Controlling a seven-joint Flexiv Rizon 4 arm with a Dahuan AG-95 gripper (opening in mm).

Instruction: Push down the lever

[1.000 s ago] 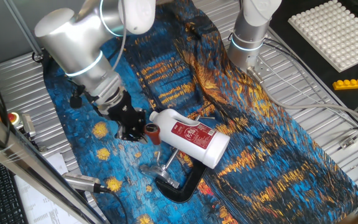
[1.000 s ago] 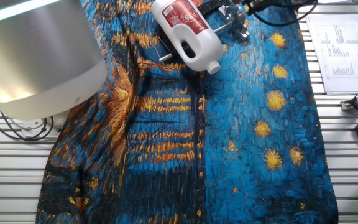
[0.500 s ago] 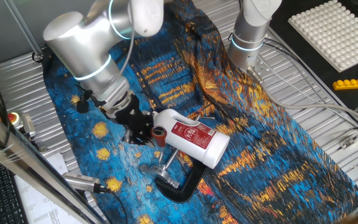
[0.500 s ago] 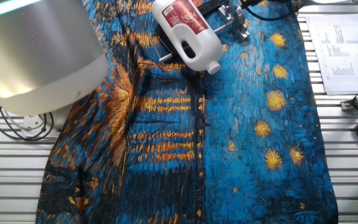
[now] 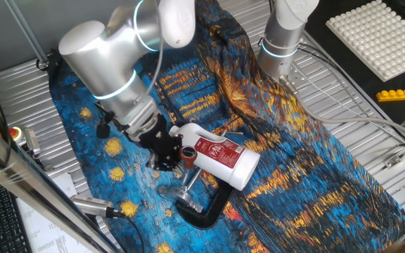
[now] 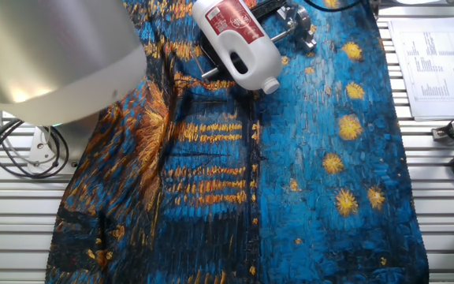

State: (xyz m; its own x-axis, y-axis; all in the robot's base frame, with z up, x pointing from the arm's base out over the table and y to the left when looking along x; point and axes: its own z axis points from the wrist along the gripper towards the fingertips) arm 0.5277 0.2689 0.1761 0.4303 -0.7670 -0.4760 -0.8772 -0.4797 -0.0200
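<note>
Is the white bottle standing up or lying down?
Lying down. The bottle rests on its side on the blue cloth, its red label facing up, neck pointing toward the gripper.

White bottle (image 5: 220, 156) w/ red label; blue-orange starry cloth (image 6: 306, 158).

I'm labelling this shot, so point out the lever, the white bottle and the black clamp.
lever (image 5: 188, 152), one fixed view, on its dark-red end piece.
white bottle (image 6: 243, 47), the other fixed view, on its white body below the red label.
black clamp (image 5: 213, 208), one fixed view, on its curved frame.
</note>
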